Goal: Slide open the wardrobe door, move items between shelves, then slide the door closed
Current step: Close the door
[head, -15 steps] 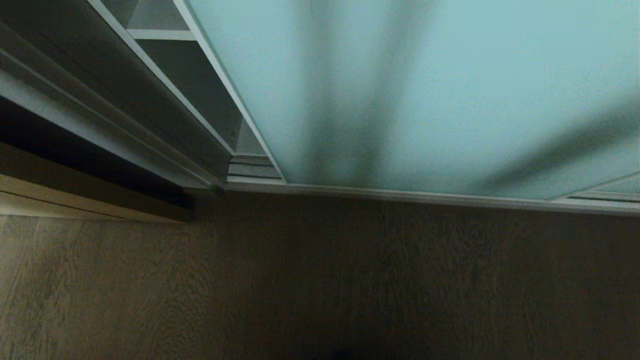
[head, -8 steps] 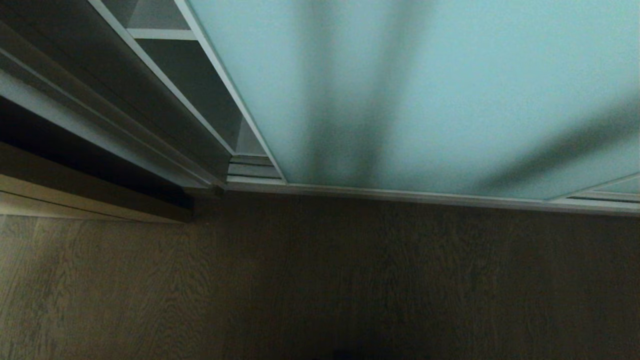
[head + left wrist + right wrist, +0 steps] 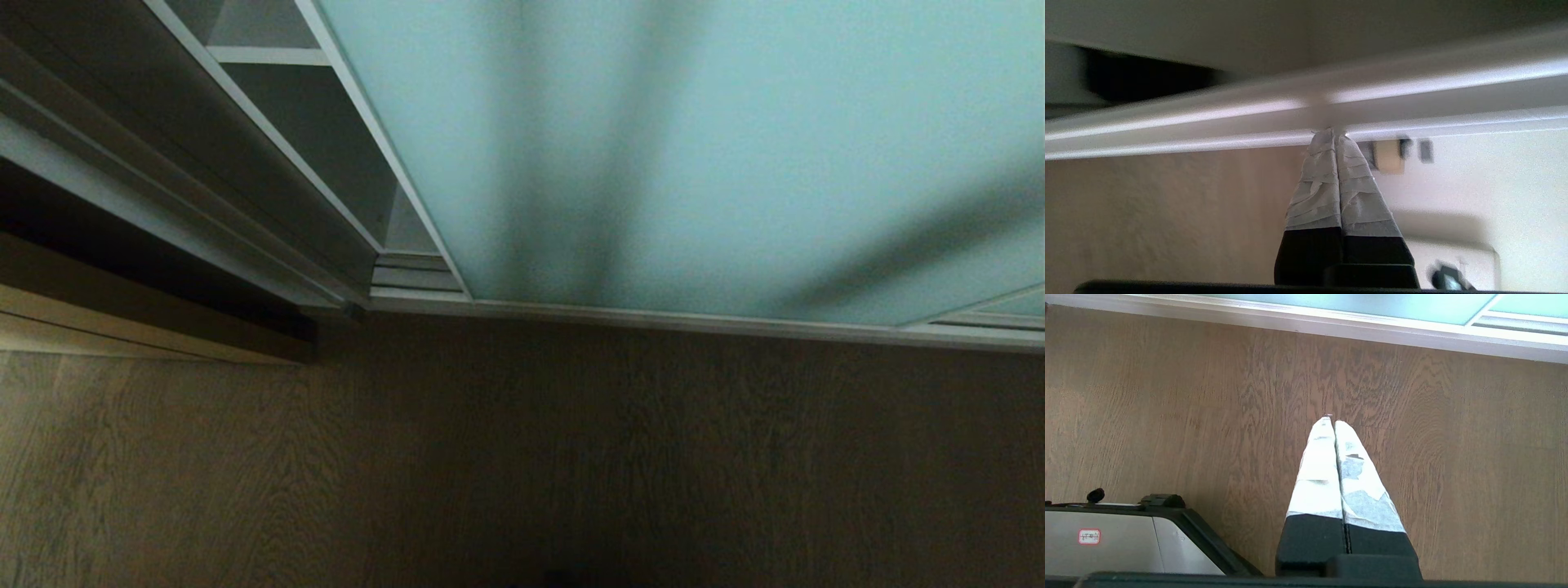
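Observation:
The sliding wardrobe door, frosted pale blue-green glass in a thin silver frame, fills the upper right of the head view. Left of its edge a narrow gap shows one of the white shelves. The items are hidden. My left gripper is shut with nothing between its taped fingers. Its tips meet a silver frame bar that crosses the left wrist view. My right gripper is shut and empty, hanging over the wood floor in front of the door's bottom rail. Neither arm shows in the head view.
Dark wood flooring lies before the wardrobe. The floor track shows in the gap. A dark side panel and frame bound the opening on the left. The robot's base sits beside the right gripper.
The door's left edge has shifted slightly to the right, so the gap showing the shelf is a little wider. The rest of the head view is unchanged.

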Robot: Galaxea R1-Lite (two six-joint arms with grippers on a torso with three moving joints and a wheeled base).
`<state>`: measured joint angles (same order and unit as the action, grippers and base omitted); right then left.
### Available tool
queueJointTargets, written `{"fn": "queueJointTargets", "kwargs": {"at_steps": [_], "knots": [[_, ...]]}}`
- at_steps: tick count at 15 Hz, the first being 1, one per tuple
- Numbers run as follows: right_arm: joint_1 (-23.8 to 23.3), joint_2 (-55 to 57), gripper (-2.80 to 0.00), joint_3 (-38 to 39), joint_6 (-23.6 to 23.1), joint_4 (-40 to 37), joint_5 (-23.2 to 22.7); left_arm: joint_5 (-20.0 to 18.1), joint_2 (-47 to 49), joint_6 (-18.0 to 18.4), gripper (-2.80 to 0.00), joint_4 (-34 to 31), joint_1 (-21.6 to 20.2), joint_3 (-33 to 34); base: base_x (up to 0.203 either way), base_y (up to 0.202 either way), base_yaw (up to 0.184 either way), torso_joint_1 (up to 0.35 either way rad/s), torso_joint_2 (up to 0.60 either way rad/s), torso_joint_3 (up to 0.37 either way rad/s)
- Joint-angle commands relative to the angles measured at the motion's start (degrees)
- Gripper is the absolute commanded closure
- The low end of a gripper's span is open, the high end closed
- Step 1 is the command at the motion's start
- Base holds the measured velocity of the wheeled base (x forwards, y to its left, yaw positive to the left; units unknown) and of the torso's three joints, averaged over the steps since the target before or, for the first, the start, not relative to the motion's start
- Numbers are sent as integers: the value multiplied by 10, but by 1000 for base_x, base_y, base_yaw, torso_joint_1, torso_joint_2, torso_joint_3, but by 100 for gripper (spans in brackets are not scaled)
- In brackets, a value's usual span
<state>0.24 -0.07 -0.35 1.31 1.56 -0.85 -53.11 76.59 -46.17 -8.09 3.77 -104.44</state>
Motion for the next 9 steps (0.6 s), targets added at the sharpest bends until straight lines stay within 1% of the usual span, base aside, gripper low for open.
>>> {"fn": "queueJointTargets", "kwargs": {"at_steps": [1, 3, 4, 7, 9], "knots": [[0, 1, 0, 0, 0, 0, 0, -25, -29, -6, 0, -3, 1, 4, 0, 0, 0, 0, 0, 0], [0, 1, 0, 0, 0, 0, 0, -45, -57, -24, 0, -4, 1, 19, 0, 0, 0, 0, 0, 0], [0, 1, 0, 0, -1, 0, -1, -48, -74, -32, 0, -1, 1, 37, 0, 0, 0, 0, 0, 0], [0, 1, 0, 0, 0, 0, 0, -48, -112, -39, 0, 0, 1, 64, 0, 0, 0, 0, 0, 0], [0, 1, 0, 0, 0, 0, 0, -45, -103, -40, 0, -2, 1, 65, 0, 0, 0, 0, 0, 0]]}}
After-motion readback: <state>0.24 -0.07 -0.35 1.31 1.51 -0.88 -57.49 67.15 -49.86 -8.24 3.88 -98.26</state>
